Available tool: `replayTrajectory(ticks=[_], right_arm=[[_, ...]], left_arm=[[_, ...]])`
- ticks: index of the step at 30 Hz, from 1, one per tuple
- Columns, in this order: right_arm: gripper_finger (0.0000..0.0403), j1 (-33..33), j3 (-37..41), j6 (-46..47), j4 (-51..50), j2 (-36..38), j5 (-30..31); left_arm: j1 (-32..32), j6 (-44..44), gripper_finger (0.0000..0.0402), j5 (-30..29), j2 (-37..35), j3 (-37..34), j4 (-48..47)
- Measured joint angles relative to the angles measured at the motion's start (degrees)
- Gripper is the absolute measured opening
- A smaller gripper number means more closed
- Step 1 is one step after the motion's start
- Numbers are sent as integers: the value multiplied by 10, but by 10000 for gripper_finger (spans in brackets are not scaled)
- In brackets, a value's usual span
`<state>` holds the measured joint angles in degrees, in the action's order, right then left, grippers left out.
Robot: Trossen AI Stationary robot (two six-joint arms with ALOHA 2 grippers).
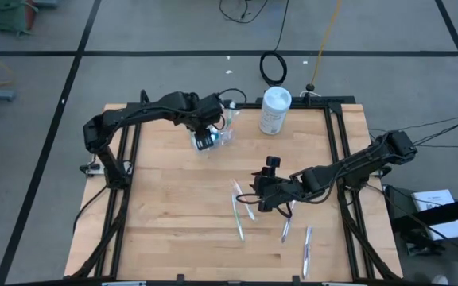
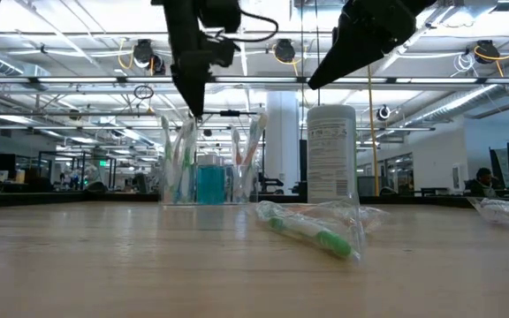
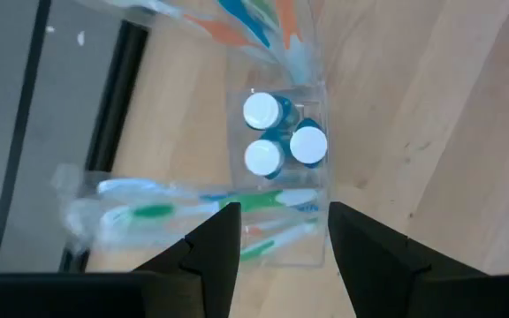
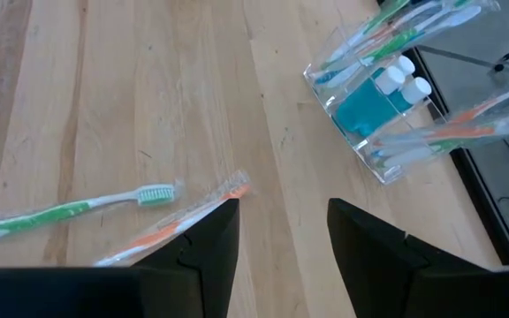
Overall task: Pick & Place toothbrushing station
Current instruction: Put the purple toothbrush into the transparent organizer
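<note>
A: What is taking up the most room?

B: The wooden table [image 1: 173,206]. The two dark arms are reaching over it, and a white canister [image 1: 274,110] is standing at its far edge.

A: Where is the toothbrushing station sitting?

B: A clear holder [image 1: 219,133] is standing near the far edge, to the left of the canister. Toothbrushes [image 2: 180,159] are leaning out of its sides and three blue tubes [image 3: 277,141] with white caps are standing in the middle.

A: What is the left gripper [image 3: 277,231] doing?

B: It is hanging right above the holder with its jaws spread, gripping nothing.

A: And the right gripper [image 4: 277,216]?

B: It is hovering over the middle of the table, jaws also spread and empty. Just under it a green toothbrush [image 4: 69,212] and an orange toothbrush [image 4: 179,221] in clear wrap are lying flat on the wood.

A: Are any more lying loose?

B: Yes, more wrapped brushes [image 1: 307,250] are lying toward the near edge.
</note>
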<state>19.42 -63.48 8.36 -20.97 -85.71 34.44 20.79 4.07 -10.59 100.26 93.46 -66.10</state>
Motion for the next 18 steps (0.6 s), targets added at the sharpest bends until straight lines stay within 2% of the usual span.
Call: replayTrajectory(ticks=[8, 11, 14, 18], right_arm=[[164, 0, 0, 2, 39, 0, 0], [164, 0, 0, 2, 63, 0, -2], [164, 0, 0, 2, 67, 0, -2], [164, 0, 0, 42, 62, 0, -2]], left_arm=[[-18, -3, 160, 0, -79, 2, -12], [-28, -6, 155, -1, -117, -17, 14], [-42, 0, 152, -1, -158, -65, 86], [-67, 0, 152, 0, -201, -168, 232]])
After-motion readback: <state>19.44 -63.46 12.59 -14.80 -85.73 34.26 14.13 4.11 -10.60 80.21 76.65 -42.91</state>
